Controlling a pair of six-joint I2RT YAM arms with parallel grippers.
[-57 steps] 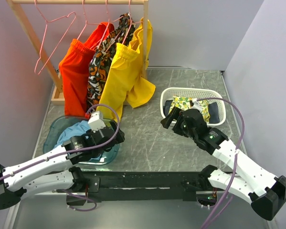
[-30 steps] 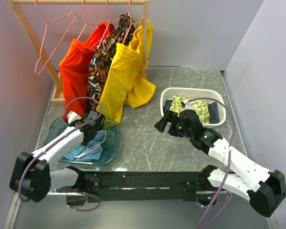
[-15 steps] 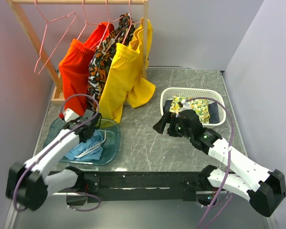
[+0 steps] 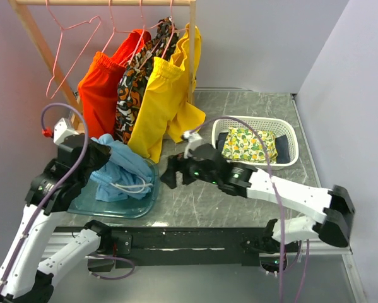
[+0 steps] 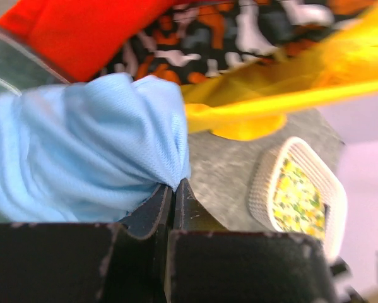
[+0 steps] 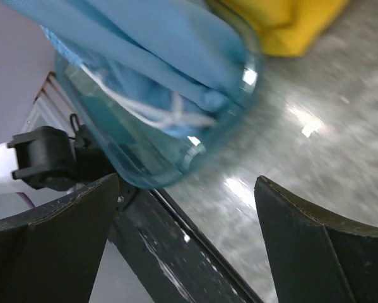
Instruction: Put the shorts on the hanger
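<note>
Top external: our left gripper (image 4: 95,153) pinches the shorts (image 4: 124,167) over the tray (image 4: 122,207).
Our right gripper (image 4: 171,177), jaws wide, is near; we should take the waistband's far side and spread it before the hanger (image 4: 75,57).

The top camera looks down from behind the near edge over the whole bench (image 4: 239,107). Left wrist faces right, right wrist faces left — both close, all 3 sharing the shorts (image 4: 122,165).

White arm links (image 4: 26,235), black joints (image 4: 50,187), purple cables (image 4: 62,105).
</note>
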